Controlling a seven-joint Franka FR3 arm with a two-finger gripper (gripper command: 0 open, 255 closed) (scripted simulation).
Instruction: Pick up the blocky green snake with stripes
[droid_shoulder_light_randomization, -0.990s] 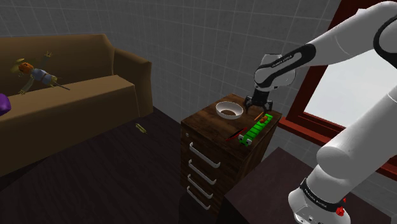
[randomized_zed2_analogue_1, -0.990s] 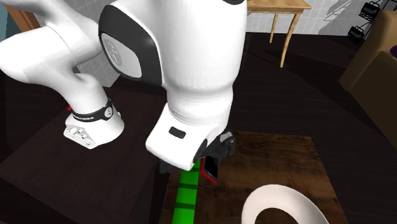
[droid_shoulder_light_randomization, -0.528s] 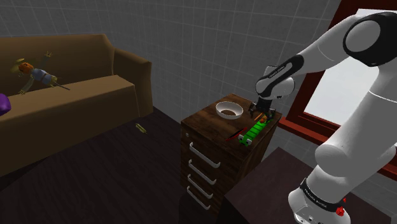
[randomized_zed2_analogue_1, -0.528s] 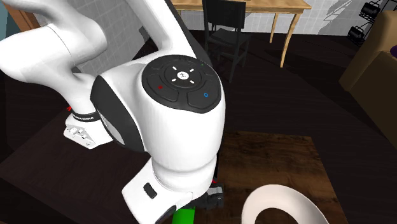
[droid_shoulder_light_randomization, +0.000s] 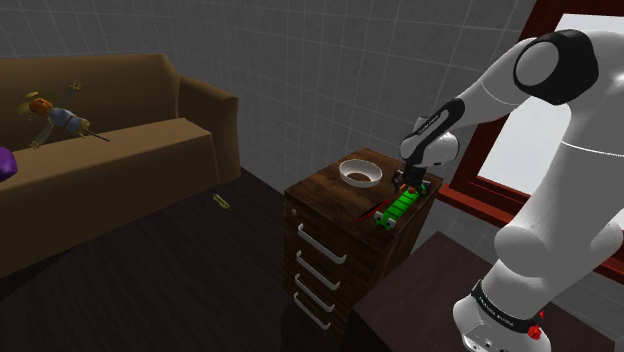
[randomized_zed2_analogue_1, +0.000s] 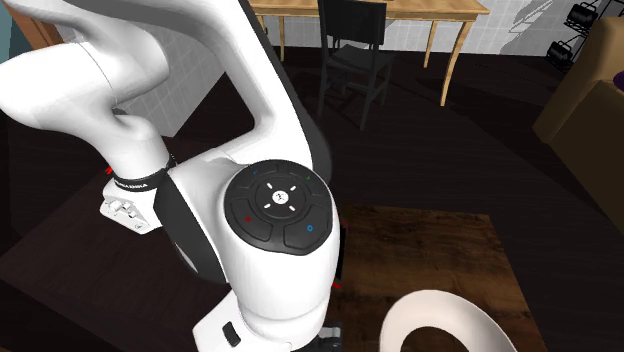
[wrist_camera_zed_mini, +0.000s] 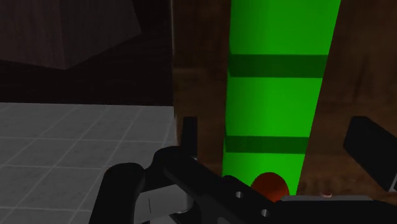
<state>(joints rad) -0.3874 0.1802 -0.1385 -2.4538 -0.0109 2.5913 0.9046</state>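
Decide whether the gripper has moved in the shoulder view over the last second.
Yes. The gripper has dropped lower and slightly rightward, away from the white bowl, toward the green striped snake.

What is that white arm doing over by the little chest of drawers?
A white robot arm is going after a blocky green snake with darker stripes. The snake lies on top of a dark wooden chest of drawers, beside a white bowl. The black gripper hangs low over one end of the snake. Its fingers stand open on either side without touching it, so the snake is not yet gripped or lifted.
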